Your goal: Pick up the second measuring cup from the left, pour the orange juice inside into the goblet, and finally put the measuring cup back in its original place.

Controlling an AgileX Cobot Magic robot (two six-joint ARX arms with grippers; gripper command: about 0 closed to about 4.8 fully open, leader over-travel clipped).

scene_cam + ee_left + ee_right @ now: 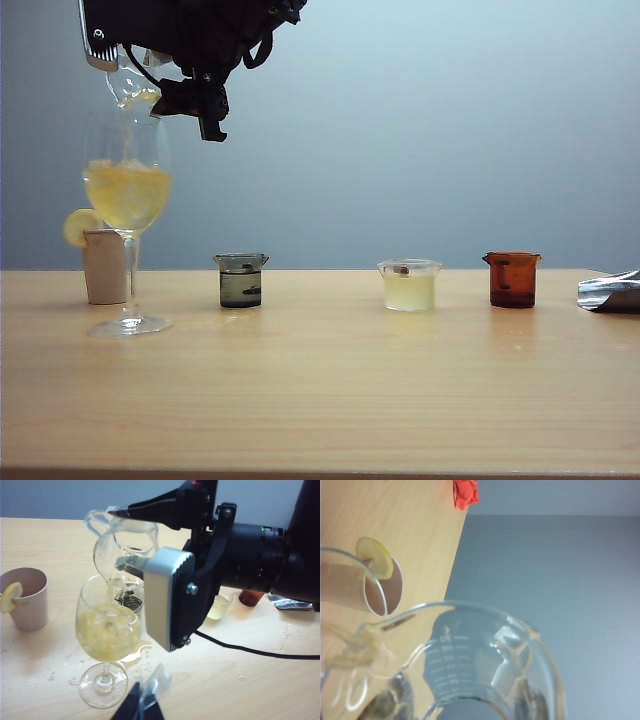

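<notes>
The clear measuring cup (127, 545) is hanging tipped above the goblet (127, 190), lip down. Orange juice (126, 193) is lying golden among ice, filling the bowl's lower half; the goblet is standing upright at the table's left.

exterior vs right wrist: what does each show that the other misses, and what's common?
Exterior only: the smoky beaker, the pale-yellow cup, the amber cup, the foil scrap, the goblet's stem and foot on the table, and the right gripper's body over it.

Right wrist only: the graduation marks on the tipped measuring cup, seen from close up, and a red object at the table edge.

Both: measuring cup, goblet rim, paper cup with lemon slice. Left gripper in neither.
</notes>
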